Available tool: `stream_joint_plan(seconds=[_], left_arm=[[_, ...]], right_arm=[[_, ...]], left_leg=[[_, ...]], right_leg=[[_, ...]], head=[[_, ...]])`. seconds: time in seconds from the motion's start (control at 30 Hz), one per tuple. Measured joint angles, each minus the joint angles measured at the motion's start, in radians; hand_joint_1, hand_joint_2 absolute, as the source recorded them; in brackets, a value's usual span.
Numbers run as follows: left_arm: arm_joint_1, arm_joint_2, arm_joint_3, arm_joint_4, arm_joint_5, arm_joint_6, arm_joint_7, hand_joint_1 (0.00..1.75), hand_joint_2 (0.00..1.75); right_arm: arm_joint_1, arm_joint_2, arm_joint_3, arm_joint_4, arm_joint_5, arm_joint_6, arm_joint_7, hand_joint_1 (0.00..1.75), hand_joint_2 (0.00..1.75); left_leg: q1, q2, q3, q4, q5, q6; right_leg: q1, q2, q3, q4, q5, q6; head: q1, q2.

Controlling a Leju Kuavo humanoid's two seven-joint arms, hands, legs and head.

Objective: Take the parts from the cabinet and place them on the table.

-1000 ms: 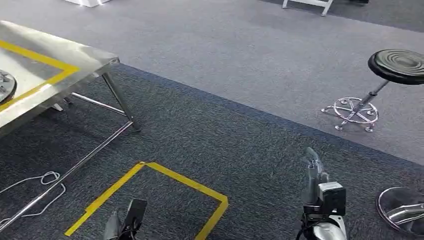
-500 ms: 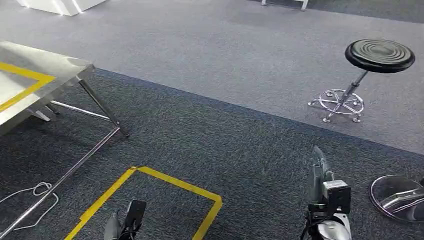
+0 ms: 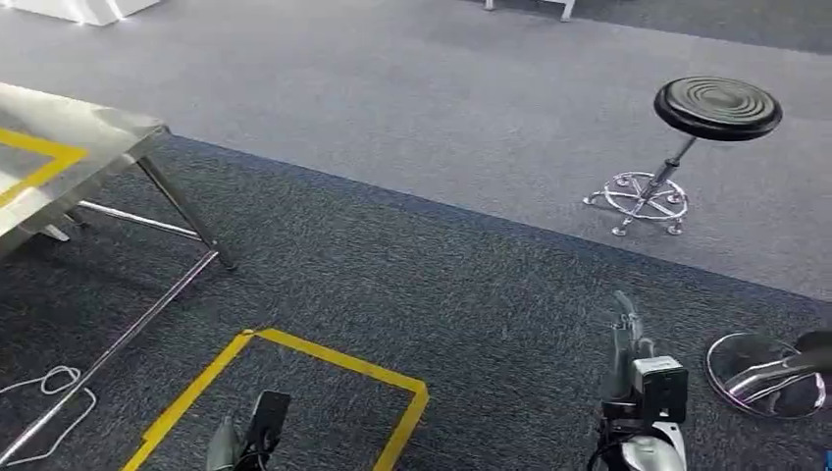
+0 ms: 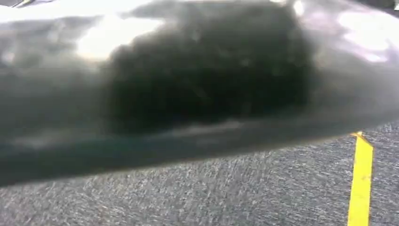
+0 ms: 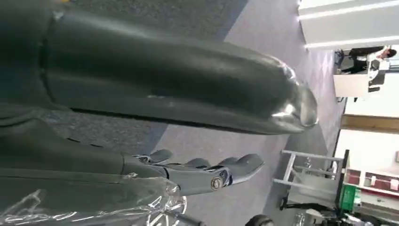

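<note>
Right hand [image 3: 625, 339] empty, well apart from table [image 3: 88, 132].

Steel table [image 3: 74, 132] at left, yellow tape outline on its top. Carpet floor [image 3: 412, 265], dark band before paler grey. On it: yellow tape square [image 3: 294, 378], white cord [image 3: 49, 388], black round stool [image 3: 687, 137].
</note>
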Motion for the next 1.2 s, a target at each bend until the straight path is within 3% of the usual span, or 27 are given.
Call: stream_joint_plan(seconds=[0.03, 0.07, 0.13, 0.17, 0.2, 0.27, 0.33, 0.37, 0.4, 0.47, 0.5, 0.53, 0.6, 0.63, 0.67, 0.7, 0.77, 0.83, 0.87, 0.9, 0.93, 1.0, 1.03, 1.07, 1.13, 1.17, 1.2], left_arm=[[0.001, 0.001, 0.000, 0.000, 0.000, 0.000, 0.001, 0.00, 0.00], [0.000, 0.001, 0.000, 0.000, 0.001, 0.000, 0.002, 0.00, 0.00], [-0.005, 0.001, 0.001, 0.000, 0.015, 0.000, 0.002, 0.00, 0.00], [-0.008, 0.005, 0.002, 0.000, 0.022, -0.001, 0.002, 0.00, 0.00], [-0.012, 0.008, 0.002, 0.000, 0.027, -0.004, 0.002, 0.00, 0.00], [-0.013, 0.016, 0.002, 0.000, 0.030, -0.012, 0.002, 0.00, 0.00], [-0.013, 0.019, 0.002, 0.000, 0.030, -0.014, 0.002, 0.00, 0.00], [-0.014, 0.020, 0.003, 0.000, 0.029, -0.016, 0.002, 0.00, 0.00], [-0.015, 0.020, 0.002, 0.000, 0.028, -0.016, 0.003, 0.00, 0.00], [-0.013, 0.022, 0.003, 0.000, 0.027, -0.015, 0.007, 0.00, 0.00], [-0.011, 0.023, 0.003, 0.000, 0.027, -0.015, 0.009, 0.00, 0.00], [-0.010, 0.024, 0.003, 0.000, 0.027, -0.015, 0.010, 0.00, 0.00], [-0.010, 0.025, 0.003, 0.000, 0.026, -0.015, 0.013, 0.00, 0.00], [-0.011, 0.025, 0.002, 0.000, 0.026, -0.015, 0.013, 0.00, 0.00], [-0.012, 0.027, 0.002, 0.000, 0.026, -0.015, 0.013, 0.00, 0.00], [-0.012, 0.029, 0.002, 0.000, 0.026, -0.015, 0.013, 0.00, 0.00], [-0.012, 0.029, 0.002, 0.000, 0.026, -0.015, 0.013, 0.00, 0.00], [-0.014, 0.027, 0.002, -0.001, 0.024, -0.018, 0.013, 0.00, 0.00], [-0.018, 0.027, 0.002, -0.001, 0.023, -0.019, 0.012, 0.00, 0.00], [-0.018, 0.024, 0.001, -0.001, 0.020, -0.021, 0.012, 0.00, 0.00], [-0.015, 0.025, 0.001, -0.001, 0.020, -0.021, 0.012, 0.00, 0.00], [-0.008, 0.027, 0.001, -0.001, 0.018, -0.021, 0.013, 0.00, 0.00], [-0.007, 0.029, 0.001, -0.001, 0.017, -0.021, 0.014, 0.00, 0.00], [-0.007, 0.029, 0.000, -0.001, 0.013, -0.021, 0.015, 0.00, 0.00], [-0.007, 0.028, -0.003, -0.001, 0.005, -0.023, 0.016, 0.00, 0.00], [-0.007, 0.028, -0.005, -0.001, 0.003, -0.023, 0.016, 0.00, 0.00], [-0.007, 0.029, -0.005, -0.001, 0.002, -0.023, 0.016, 0.00, 0.00]], right_arm=[[0.001, 0.000, -0.003, 0.000, 0.001, 0.000, 0.003, 0.00, 0.00], [-0.001, 0.000, -0.003, 0.000, 0.001, 0.004, 0.007, 0.00, 0.00], [-0.021, 0.000, -0.003, 0.002, 0.002, 0.016, 0.015, 0.00, 0.00], [-0.039, 0.002, -0.001, 0.006, 0.002, 0.021, 0.018, 0.00, 0.00], [-0.064, 0.007, 0.003, 0.011, 0.003, 0.021, 0.022, 0.00, 0.00], [-0.089, 0.015, 0.009, 0.019, 0.006, 0.017, 0.029, 0.00, 0.00], [-0.094, 0.015, 0.010, 0.024, 0.008, 0.010, 0.034, 0.00, 0.00], [-0.096, 0.017, 0.014, 0.026, 0.007, 0.008, 0.035, 0.00, 0.00], [-0.099, 0.017, 0.017, 0.026, 0.006, 0.002, 0.035, 0.00, 0.00], [-0.099, 0.019, 0.023, 0.026, 0.002, -0.004, 0.035, 0.00, 0.00], [-0.095, 0.019, 0.023, 0.026, 0.000, -0.008, 0.035, 0.00, 0.00], [-0.091, 0.019, 0.023, 0.026, -0.001, -0.011, 0.035, 0.00, 0.00], [-0.088, 0.019, 0.023, 0.026, -0.002, -0.014, 0.035, 0.00, 0.00], [-0.089, 0.019, 0.023, 0.025, -0.002, -0.016, 0.035, 0.00, 0.00], [-0.088, 0.019, 0.024, 0.024, -0.003, -0.019, 0.034, 0.00, 0.00], [-0.089, 0.019, 0.025, 0.024, -0.006, -0.022, 0.035, 0.00, 0.00], [-0.078, 0.021, 0.025, 0.017, -0.010, -0.028, 0.034, 0.00, 0.00], [-0.058, 0.021, 0.024, 0.002, -0.012, -0.041, 0.034, 0.00, 0.00], [-0.049, 0.021, 0.023, -0.003, -0.014, -0.043, 0.033, 0.00, 0.00], [-0.049, 0.021, 0.022, -0.007, -0.016, -0.049, 0.034, 0.00, 0.00], [-0.049, 0.021, 0.022, -0.009, -0.016, -0.054, 0.034, 0.00, 0.00], [-0.037, 0.025, 0.023, -0.013, -0.016, -0.067, 0.032, 0.00, 0.00], [-0.026, 0.025, 0.021, -0.016, -0.015, -0.076, 0.032, 0.00, 0.00], [-0.015, 0.025, 0.018, -0.019, -0.010, -0.087, 0.029, 0.00, 0.00], [0.000, 0.025, 0.012, -0.029, 0.000, -0.102, 0.023, 0.00, 0.00], [0.004, 0.025, 0.011, -0.036, 0.002, -0.107, 0.021, 0.00, 0.00], [0.002, 0.027, 0.010, -0.042, 0.003, -0.111, 0.020, 0.00, 0.00]], left_leg=[[0.000, 0.005, 0.001, 0.000, 0.000, 0.000], [0.000, 0.009, 0.001, 0.000, -0.001, -0.001], [0.002, 0.019, 0.005, 0.001, -0.004, -0.007], [-0.002, 0.023, 0.005, 0.003, -0.006, -0.012], [-0.009, 0.032, 0.001, 0.010, -0.010, -0.019], [-0.009, 0.043, 0.004, 0.007, -0.008, -0.026], [-0.004, 0.054, 0.007, 0.008, -0.013, -0.037], [-0.001, 0.031, -0.001, 0.028, -0.032, -0.045], [0.000, 0.011, -0.027, 0.089, -0.073, -0.049], [0.001, -0.002, -0.105, 0.256, -0.150, -0.051], [0.001, -0.005, -0.138, 0.319, -0.164, -0.050], [0.000, -0.006, -0.145, 0.327, -0.153, -0.047], [0.000, -0.014, -0.106, 0.228, -0.072, -0.037], [0.000, -0.031, -0.066, 0.143, -0.024, -0.030], [0.001, -0.086, -0.030, 0.064, 0.013, -0.022], [0.003, -0.108, -0.013, 0.032, 0.008, -0.014], [0.002, -0.090, -0.008, 0.019, -0.004, -0.022], [0.007, -0.067, -0.003, 0.007, -0.001, -0.016], [0.008, -0.051, 0.001, -0.001, 0.003, -0.013], [0.008, -0.042, 0.001, -0.001, 0.003, -0.011], [0.007, -0.026, 0.001, -0.001, 0.001, -0.007], [0.005, 0.007, 0.000, -0.001, -0.002, -0.005], [0.005, 0.020, 0.001, 0.000, -0.003, -0.006], [0.005, 0.032, 0.001, 0.000, -0.004, -0.006], [0.005, 0.057, 0.006, 0.000, -0.008, -0.012], [0.004, 0.068, 0.010, 0.000, -0.011, -0.016], [-0.006, 0.077, 0.012, 0.002, -0.016, -0.024]], right_leg=[[-0.002, -0.002, 0.000, -0.004, 0.017, 0.002], [-0.005, -0.004, 0.021, -0.048, 0.051, 0.004], [-0.011, -0.025, 0.112, -0.230, 0.140, 0.006], [-0.009, -0.051, 0.137, -0.283, 0.136, 0.008], [-0.003, -0.043, 0.149, -0.297, 0.135, -0.007], [-0.001, -0.030, 0.144, -0.293, 0.136, -0.018], [0.000, -0.017, 0.146, -0.296, 0.140, -0.033], [-0.005, -0.010, 0.147, -0.298, 0.142, -0.037], [-0.006, -0.003, 0.147, -0.297, 0.143, -0.042], [-0.005, 0.014, 0.146, -0.297, 0.142, -0.045], [-0.004, 0.025, 0.146, -0.297, 0.142, -0.046], [-0.003, 0.037, 0.147, -0.297, 0.142, -0.046], [-0.002, 0.065, 0.148, -0.296, 0.142, -0.046], [-0.002, 0.078, 0.150, -0.296, 0.143, -0.045], [-0.005, 0.089, 0.150, -0.296, 0.143, -0.044], [0.003, 0.101, 0.146, -0.289, 0.142, -0.039], [-0.004, 0.124, 0.135, -0.291, 0.147, -0.030], [-0.003, 0.143, 0.122, -0.298, 0.149, -0.015], [-0.001, 0.082, 0.117, -0.277, 0.135, -0.014], [0.001, 0.036, 0.095, -0.233, 0.105, -0.012], [-0.001, 0.012, 0.057, -0.155, 0.065, -0.007], [-0.003, -0.002, -0.012, -0.016, 0.009, -0.001], [-0.005, -0.003, -0.022, 0.007, 0.012, 0.001], [-0.006, -0.005, -0.010, -0.014, 0.034, 0.003], [-0.006, -0.026, 0.078, -0.177, 0.117, 0.001], [-0.004, -0.064, 0.128, -0.262, 0.145, -0.001], [0.011, -0.103, 0.149, -0.297, 0.127, -0.005]], head=[[-0.001, 0.000], [0.000, 0.000], [0.000, 0.000], [0.000, 0.000], [0.002, 0.000], [-0.006, 0.000], [-0.003, 0.000], [-0.006, 0.000], [-0.010, 0.000], [-0.011, 0.000], [-0.011, 0.000], [-0.011, 0.000], [-0.011, 0.000], [-0.011, 0.000], [-0.011, 0.000], [-0.010, 0.000], [-0.010, 0.000], [-0.010, 0.000], [-0.009, 0.000], [0.000, 0.000], [0.003, 0.000], [0.002, 0.000], [0.003, 0.000], [0.003, 0.000], [0.003, 0.000], [0.003, 0.000], [0.005, 0.000]])
